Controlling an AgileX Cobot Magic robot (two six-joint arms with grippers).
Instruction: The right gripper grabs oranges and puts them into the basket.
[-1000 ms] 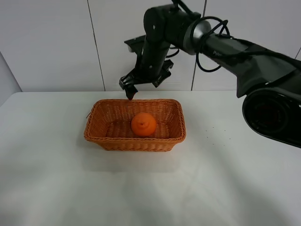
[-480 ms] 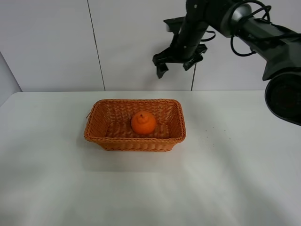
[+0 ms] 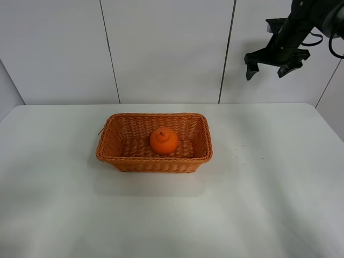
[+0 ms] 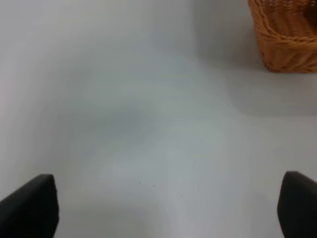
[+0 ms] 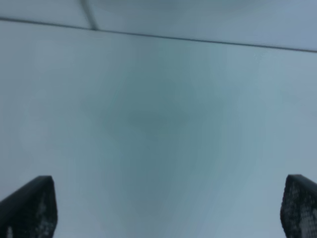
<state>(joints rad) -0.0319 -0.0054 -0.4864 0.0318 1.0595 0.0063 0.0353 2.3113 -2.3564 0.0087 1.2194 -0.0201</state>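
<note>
The orange (image 3: 164,141) with its knobby top sits inside the woven wicker basket (image 3: 115,156) in the middle of the white table. My right gripper (image 3: 266,70) is open and empty, raised high at the upper right in front of the wall, far from the basket. Its wrist view shows only bare table between its spread fingertips (image 5: 29,208). My left gripper (image 4: 166,208) is open and empty over bare table, with a corner of the basket (image 4: 285,34) showing in its wrist view. The left arm is out of the exterior high view.
The white table (image 3: 258,204) spreads around the basket. A panelled white wall (image 3: 161,48) with dark seams stands behind it. A few small dark specks (image 3: 247,153) lie on the table right of the basket.
My right gripper has swung from just above the basket's far rim up and away to the upper right, staying open. The orange and basket have not moved.
</note>
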